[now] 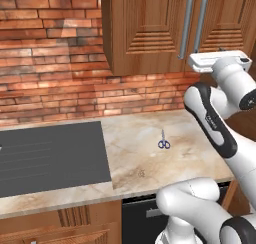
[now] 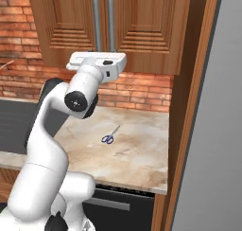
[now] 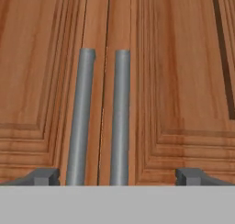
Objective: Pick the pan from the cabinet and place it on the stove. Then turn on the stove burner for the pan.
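The gripper (image 3: 118,176) faces the closed doors of the cabinet (image 1: 150,33), its two dark fingertips (image 3: 43,176) spread wide apart at the bottom of the hand view with nothing between them but the two bar handles. Both grey bar handles (image 3: 81,117) stand upright between the fingertips, side by side on either side of the seam where the two doors meet; the left-hand bar and the right-hand bar (image 3: 120,117) are near each other but not touching. Whether the fingertips touch the doors cannot be told. From the left base view the white arm rises from the lower right, bends at a dark elbow joint, and carries the hand (image 1: 220,60) up to the lower edge of the cabinet, just below the bottom ends of the handles. The right base view shows the same pose from the other side: the forearm stands nearly upright and the flat white hand (image 2: 97,62) is held level in front of the doors at the foot of the handles (image 2: 104,22). Below, a small pair of blue-handled scissors (image 1: 163,142) lies on the marble counter (image 1: 145,163), well apart from the arm. The dark stove (image 1: 50,155) top lies at the counter's left. The cabinet doors are shut, so the pan is hidden.
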